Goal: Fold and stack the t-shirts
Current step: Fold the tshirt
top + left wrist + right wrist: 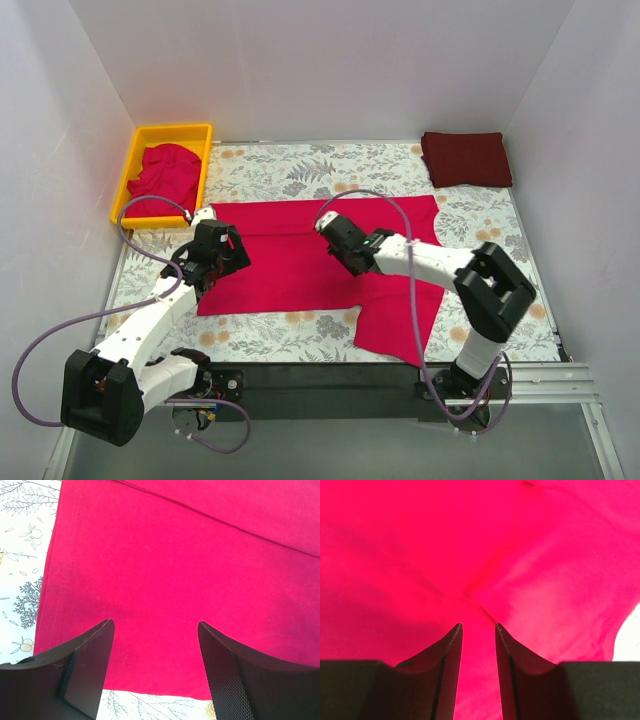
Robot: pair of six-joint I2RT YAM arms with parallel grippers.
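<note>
A crimson-pink t-shirt (300, 265) lies spread and partly folded across the middle of the table, with one flap hanging toward the near right. My left gripper (225, 252) hovers open over the shirt's left end. In the left wrist view the cloth (175, 570) fills the gap between the wide-apart fingers of that gripper (155, 622), and nothing is held. My right gripper (328, 226) sits low over the shirt's middle. Its fingers (479, 625) stand a narrow gap apart above a crease in the cloth (470, 555). A dark maroon t-shirt (466, 158) lies folded at the back right.
A yellow tray (205, 150) at the back left holds crumpled crimson-pink t-shirts (165, 170). A floral cloth (300, 170) covers the table. White walls close in on the left, back and right. Purple cables loop off both arms.
</note>
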